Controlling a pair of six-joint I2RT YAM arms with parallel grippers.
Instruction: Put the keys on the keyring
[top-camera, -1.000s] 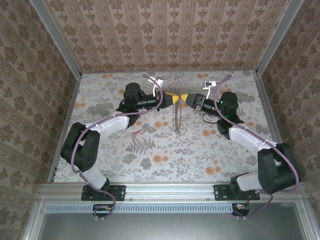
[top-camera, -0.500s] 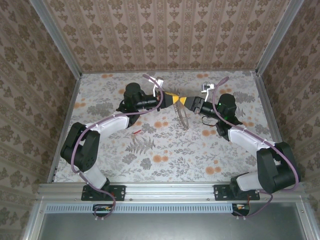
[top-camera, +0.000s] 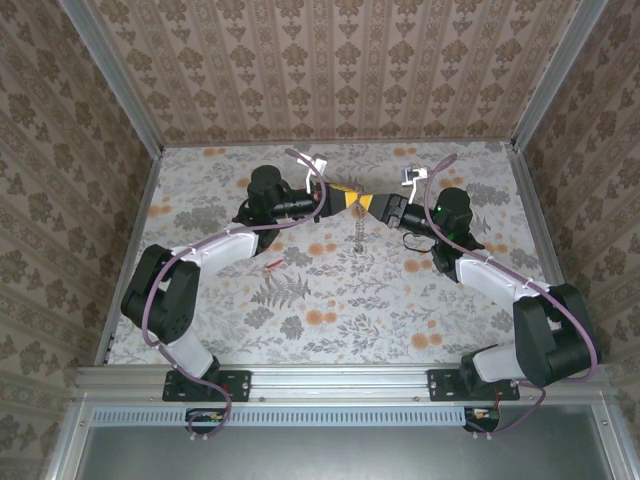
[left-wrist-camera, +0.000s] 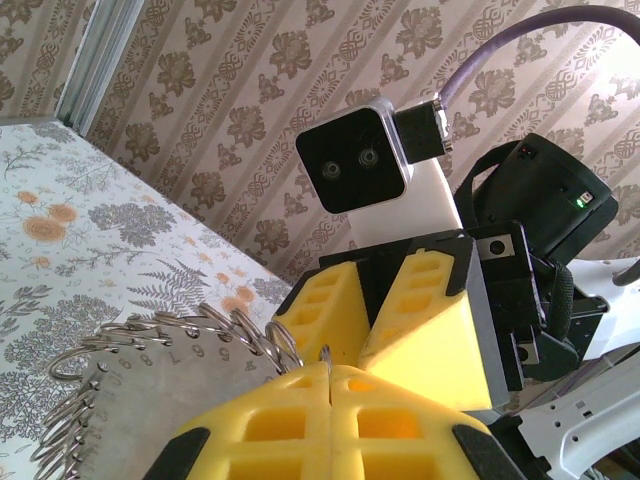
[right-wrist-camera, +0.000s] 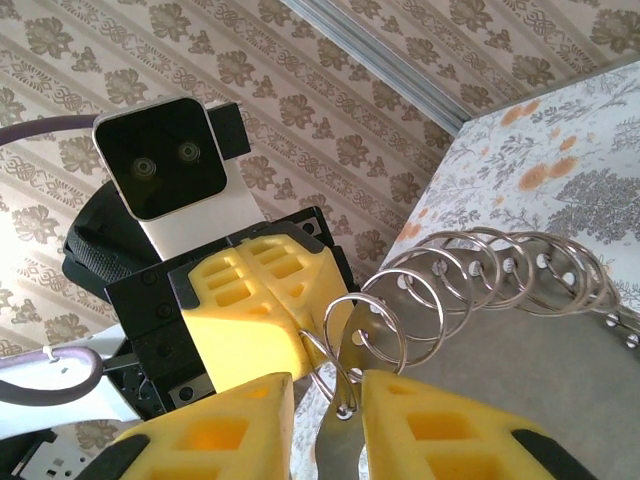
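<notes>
Both arms (top-camera: 215, 247) are black-jointed and white-linked, with purple cables (top-camera: 303, 160). The left hand (top-camera: 350, 198) and right hand (top-camera: 368, 201) have blocky yellow fingers (left-wrist-camera: 400, 420).

A floral-printed counter (top-camera: 330, 300) sits boxed in by brown damask-papered walls (top-camera: 340, 70), a metal rail (top-camera: 340, 380) along its near edge.

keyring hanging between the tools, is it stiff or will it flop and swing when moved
Mostly stiff: the keyring is a flat grey plate with loose wire loops along its edge, likely to shift against each other. Hanging below the shut left tool, it would probably swing. Its thin smooth wire might slip.
</notes>
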